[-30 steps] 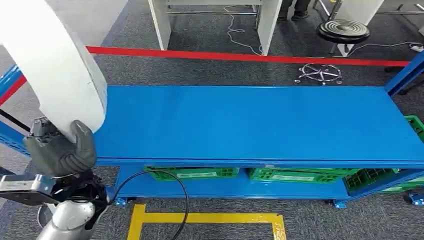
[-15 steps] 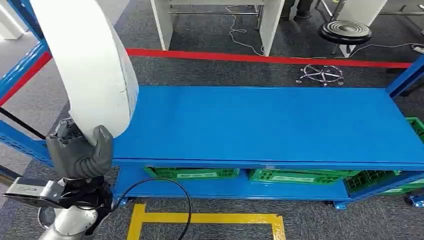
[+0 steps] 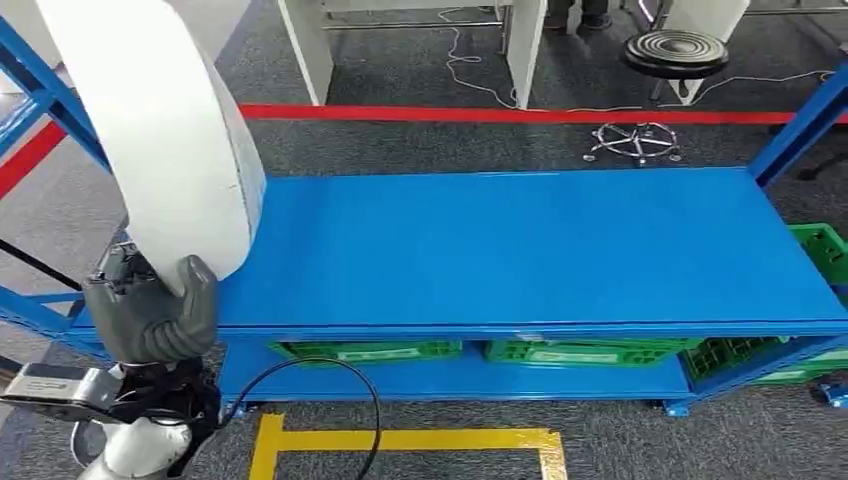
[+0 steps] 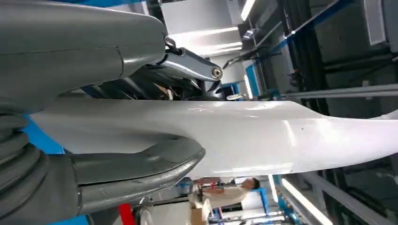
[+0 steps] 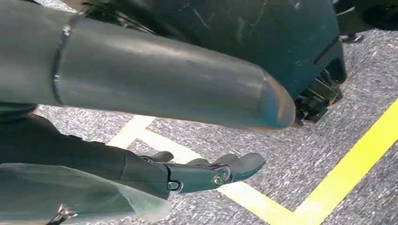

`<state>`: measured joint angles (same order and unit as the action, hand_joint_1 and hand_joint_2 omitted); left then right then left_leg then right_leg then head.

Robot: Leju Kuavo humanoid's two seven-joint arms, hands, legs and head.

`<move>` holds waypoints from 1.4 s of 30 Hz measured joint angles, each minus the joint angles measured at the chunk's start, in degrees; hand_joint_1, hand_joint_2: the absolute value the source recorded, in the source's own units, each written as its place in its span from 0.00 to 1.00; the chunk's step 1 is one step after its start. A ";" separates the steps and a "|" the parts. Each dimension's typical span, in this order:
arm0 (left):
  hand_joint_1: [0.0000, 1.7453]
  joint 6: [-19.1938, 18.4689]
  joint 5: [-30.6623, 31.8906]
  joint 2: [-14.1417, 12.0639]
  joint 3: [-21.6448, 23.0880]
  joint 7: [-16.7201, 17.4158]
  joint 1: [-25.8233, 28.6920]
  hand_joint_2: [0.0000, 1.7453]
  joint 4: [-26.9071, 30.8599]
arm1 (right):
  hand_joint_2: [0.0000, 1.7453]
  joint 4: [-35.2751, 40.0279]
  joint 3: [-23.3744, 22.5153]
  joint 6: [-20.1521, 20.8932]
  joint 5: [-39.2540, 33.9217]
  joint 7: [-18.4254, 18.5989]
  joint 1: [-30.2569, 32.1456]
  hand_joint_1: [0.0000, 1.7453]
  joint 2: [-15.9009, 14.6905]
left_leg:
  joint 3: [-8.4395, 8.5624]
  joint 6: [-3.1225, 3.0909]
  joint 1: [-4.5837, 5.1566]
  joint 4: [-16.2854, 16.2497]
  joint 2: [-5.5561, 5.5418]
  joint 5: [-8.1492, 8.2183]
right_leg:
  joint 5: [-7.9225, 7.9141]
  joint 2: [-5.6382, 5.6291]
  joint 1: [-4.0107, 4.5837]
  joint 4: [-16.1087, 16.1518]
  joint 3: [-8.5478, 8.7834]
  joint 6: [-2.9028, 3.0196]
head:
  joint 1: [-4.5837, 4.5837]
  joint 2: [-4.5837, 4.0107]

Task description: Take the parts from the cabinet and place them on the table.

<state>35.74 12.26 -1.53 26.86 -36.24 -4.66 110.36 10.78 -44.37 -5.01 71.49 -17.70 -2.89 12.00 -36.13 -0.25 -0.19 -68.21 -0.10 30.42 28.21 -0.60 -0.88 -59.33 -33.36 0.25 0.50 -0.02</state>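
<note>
A large white curved part (image 3: 165,140) rises at the left of the head view, and my left hand (image 3: 150,310) grips its lower edge, just off the left end of the blue table (image 3: 520,250). Seen from the left wrist, the thumb (image 4: 136,168) and fingers clamp the white part (image 4: 281,136) between them. My right hand (image 5: 178,140) hangs over the grey floor with its fingers apart and nothing in them.
Green crates (image 3: 590,352) sit on the shelf under the table. Blue rack posts (image 3: 50,100) stand at the left and at the far right. A red floor line (image 3: 500,115), a black stool (image 3: 680,50) and white furniture legs lie beyond; yellow tape (image 3: 400,440) marks the near floor.
The whole picture has shifted as the camera moved. The white part and my left hand now sit a little further right, nearer the table's left end than a second ago.
</note>
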 joint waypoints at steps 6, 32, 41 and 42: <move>1.00 0.63 -0.02 0.37 0.04 -0.07 0.15 1.00 0.02 | 0.00 -0.02 0.00 -0.15 0.00 0.55 0.00 0.00 0.24 | 3.21 -1.47 0.74 9.32 -0.08 -2.59 | -0.37 0.24 0.22 0.56 -0.24 -1.31 | -0.15 0.00; 1.00 4.11 2.69 1.01 1.24 -1.05 1.46 1.00 0.02 | 0.00 -0.02 0.00 0.00 0.17 1.14 0.09 0.00 0.31 | 7.77 0.50 -0.40 8.90 -0.02 -0.06 | -2.48 0.58 -0.05 0.70 -1.76 -0.38 | -0.39 0.00; 1.00 4.28 3.26 1.57 1.25 -1.22 2.33 1.00 0.02 | 0.00 -0.04 0.00 -0.04 0.35 1.14 0.19 0.00 0.31 | 4.81 -2.35 0.07 10.84 0.27 -2.87 | 6.23 0.56 -0.11 -9.79 -6.44 -2.97 | 0.03 0.00; 1.00 4.28 3.28 1.57 1.25 -1.20 2.38 1.00 0.02 | 0.00 -0.04 0.02 -0.04 0.35 1.11 0.19 0.00 0.31 | 4.11 -2.44 0.22 10.80 0.37 -3.37 | 8.19 0.57 -0.09 -13.88 -7.36 -3.07 | -0.02 0.00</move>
<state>40.02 15.54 0.04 28.11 -37.44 -2.28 110.38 10.73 -44.35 -5.05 71.84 -16.59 -2.70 12.31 -32.02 -2.69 0.02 -57.41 0.27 27.05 36.40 -0.03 -0.97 -73.21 -40.72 -2.82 0.48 -0.02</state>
